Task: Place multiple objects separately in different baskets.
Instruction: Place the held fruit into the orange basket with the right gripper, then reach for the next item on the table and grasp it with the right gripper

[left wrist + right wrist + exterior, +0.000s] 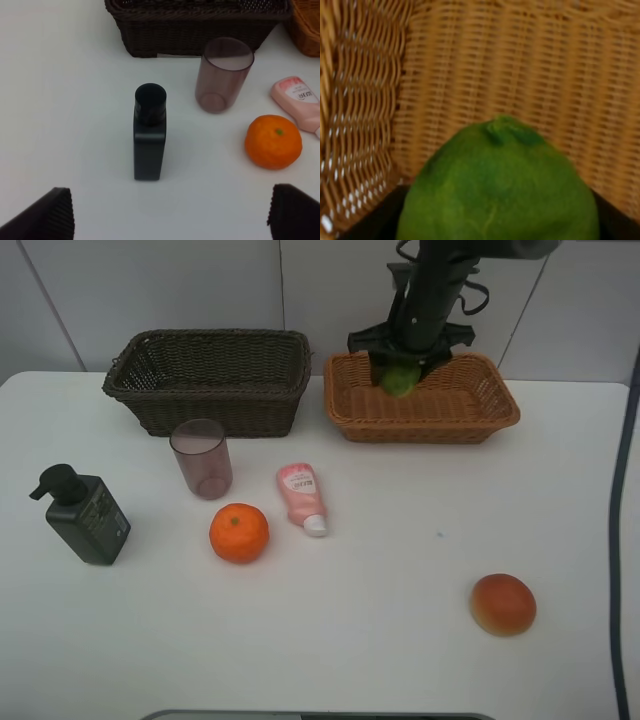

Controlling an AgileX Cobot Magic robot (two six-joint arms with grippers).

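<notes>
Green fills the view from my right wrist: it is the green fruit (497, 185). My right jaws are clamped on it, 1 on each side. It hangs low inside the tan basket (470, 420), near that basket's left end. I cannot tell if it touches the basket floor yet.

I think this fruit is firm, smooth and a bit heavy. It is round, so it may roll when I let go. It may bruise if it drops, so I should let go low down. The best place to hold it is the fat middle, and that is where I seem to have it.

My left jaws are wide apart, with nothing between them. They hover at the near left of the white surface (400, 660), just in front of the dark pump bottle (149, 145). That bottle looks stiff and tall, so I would grab its flat sides, not the pump. The see-through cup (222, 75) looks light and thin, so a soft squeeze is best. The orange (273, 142) may roll. The pink tube (302, 498) lies flat and looks squashy. The red-orange fruit (503, 604) sits alone at the near right.

There are 2 baskets at the far side. The dark brown basket (205, 390) has nothing in it that I can see. In the tan basket I see only the green fruit.
</notes>
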